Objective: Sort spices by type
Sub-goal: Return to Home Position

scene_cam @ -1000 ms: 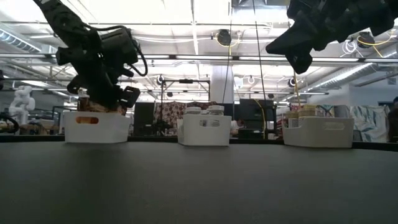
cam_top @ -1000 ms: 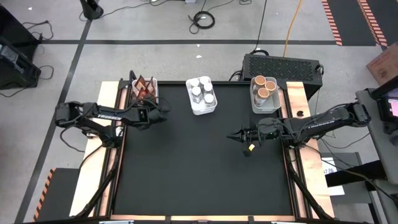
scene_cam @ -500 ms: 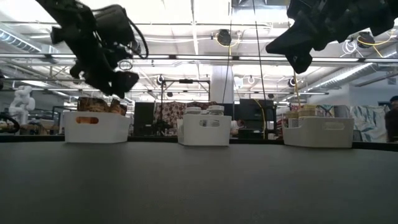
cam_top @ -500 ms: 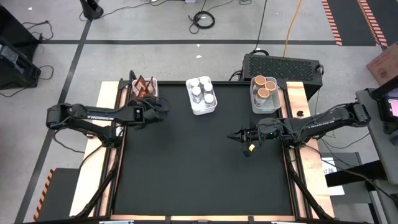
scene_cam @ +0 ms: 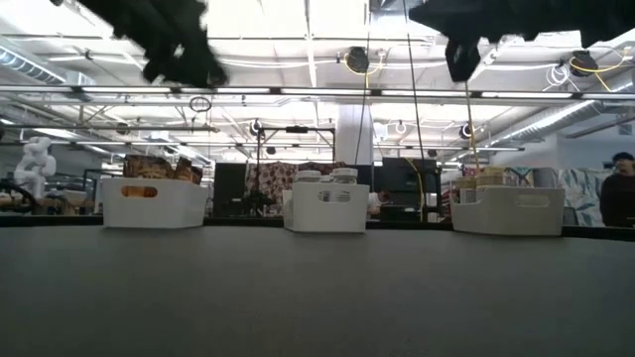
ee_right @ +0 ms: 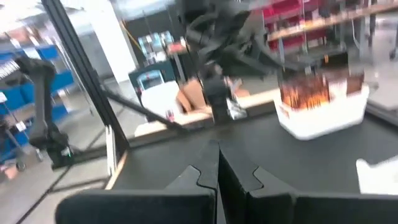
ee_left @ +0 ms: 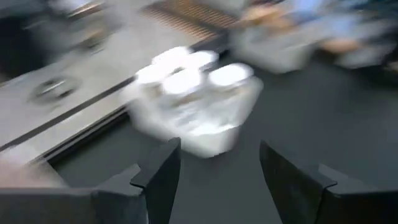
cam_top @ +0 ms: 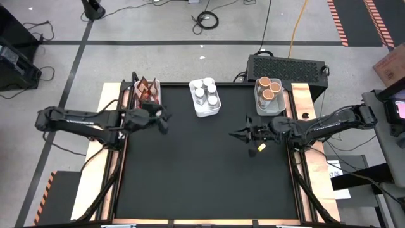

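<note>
Three white bins stand along the far edge of the black mat. The left bin holds red-orange sachets, the middle bin holds clear jars with white lids, and the right bin holds tan-topped tubs. My left gripper hovers high, just near of the sachet bin. It is open and empty, as the left wrist view shows. My right gripper hangs over the mat's right half, shut on nothing.
The black mat has free room across its middle and near half. Bare wooden strips run along the table's left and right sides. A black box sits behind the far right corner.
My left gripper has risen from the sachet bin, drawn a little toward the near edge and tipped up from steeply downward toward level. My right gripper has tipped up toward level and risen slightly. The bins and their contents have stayed put.
</note>
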